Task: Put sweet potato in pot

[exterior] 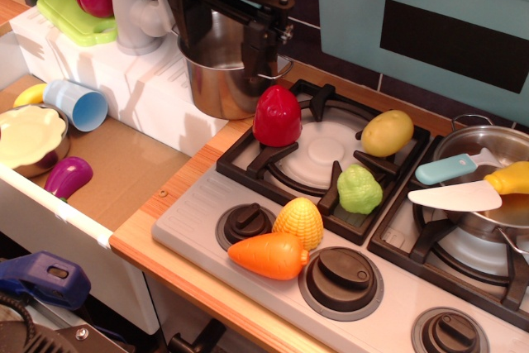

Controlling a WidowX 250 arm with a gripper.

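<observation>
The sweet potato (277,116) is a glossy dark-red toy standing upright on the left edge of the left burner grate. The tall steel pot (216,87) stands just behind and left of it on the wooden counter. My black gripper (223,49) hangs over the pot's mouth, above and left of the sweet potato, with its two fingers (254,49) spread apart and nothing between them. Its lower tips reach down to the pot's rim and hide part of the pot's inside.
On the stove (198,221) lie a yellow-olive potato toy (387,133), green vegetable (359,189), corn (298,222) and orange carrot (269,255). A steel pan (488,150) with knife (455,196) is right. Left: faucet (136,6), blue cup (76,104), bowl (31,136), eggplant (68,177).
</observation>
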